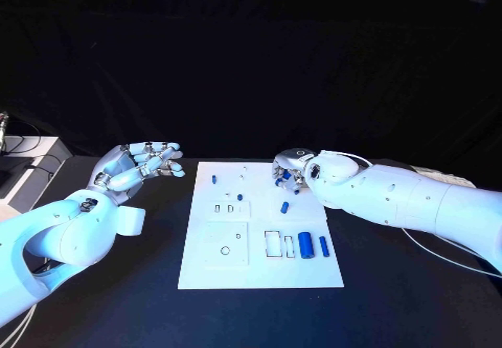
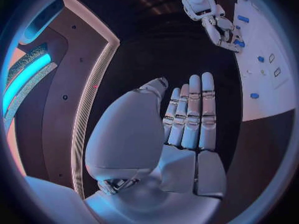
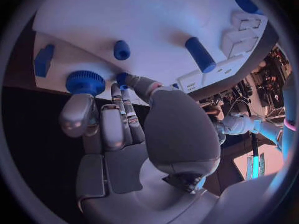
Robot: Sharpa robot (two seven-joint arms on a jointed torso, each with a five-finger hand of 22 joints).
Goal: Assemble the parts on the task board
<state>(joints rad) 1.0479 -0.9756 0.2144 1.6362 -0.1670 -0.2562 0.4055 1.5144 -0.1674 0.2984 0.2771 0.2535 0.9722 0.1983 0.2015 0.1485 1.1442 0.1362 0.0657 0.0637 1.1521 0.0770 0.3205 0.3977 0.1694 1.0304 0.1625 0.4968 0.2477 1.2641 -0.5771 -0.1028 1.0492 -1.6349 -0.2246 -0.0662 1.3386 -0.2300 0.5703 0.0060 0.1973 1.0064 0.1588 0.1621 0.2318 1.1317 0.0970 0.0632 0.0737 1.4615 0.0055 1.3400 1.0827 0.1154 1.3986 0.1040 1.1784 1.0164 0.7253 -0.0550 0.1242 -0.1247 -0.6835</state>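
The white task board (image 1: 262,272) lies in the middle of the table. My left hand (image 1: 141,165) hovers left of its far corner, holding nothing, with the fingers (image 2: 194,109) partly bent and side by side. My right hand (image 1: 291,171) is down over the board's far right corner. There its fingertips (image 3: 117,92) reach a blue gear (image 3: 85,82), and the thumb tip touches a small blue piece (image 3: 122,77); whether it is pinched is unclear. A blue peg (image 3: 122,50) and a blue cylinder (image 3: 201,55) lie on the board (image 3: 156,20) close by.
More blue parts sit on the board: a small one (image 1: 215,177) far left, one (image 1: 239,196) by the slotted block (image 1: 224,209), one (image 1: 284,207) mid-board, and a thick cylinder (image 1: 305,244) with a thin one (image 1: 323,246) beside it. Black table surrounds the board.
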